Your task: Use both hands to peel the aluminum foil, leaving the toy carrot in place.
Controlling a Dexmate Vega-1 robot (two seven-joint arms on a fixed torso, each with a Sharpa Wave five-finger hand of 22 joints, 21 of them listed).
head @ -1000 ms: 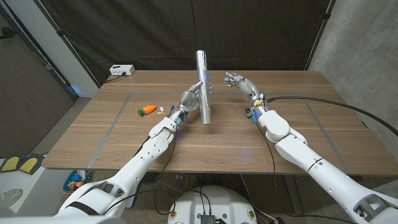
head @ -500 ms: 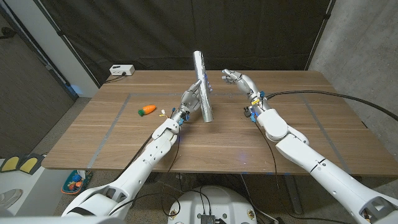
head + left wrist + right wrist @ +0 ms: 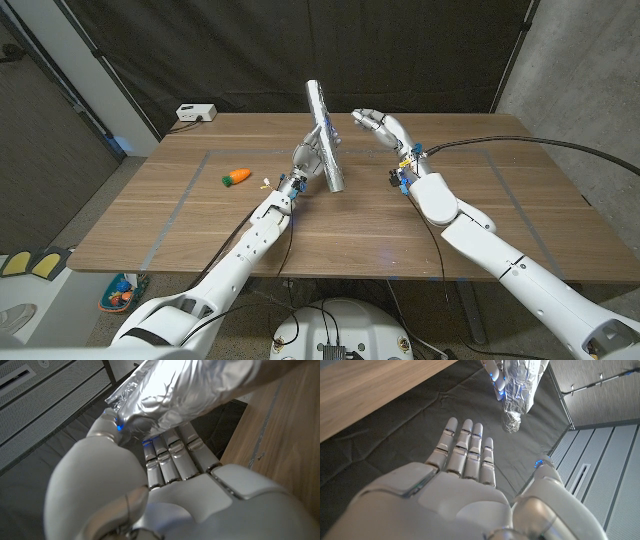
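Left robot hand (image 3: 310, 157) grips the aluminum foil (image 3: 326, 135), a long crinkled roll, fingers wrapped around its middle and holding it up off the table (image 3: 200, 215), tilted with the upper end leaning toward the robot's left. Left wrist view: fingers (image 3: 170, 455) curled against the foil's underside. Right robot hand (image 3: 377, 124) is raised just beside the foil, apart from it, fingers spread, holding nothing. Toy carrot (image 3: 236, 177) lies bare on the table, well to the left of the foil. White box (image 3: 196, 113) at the far left edge.
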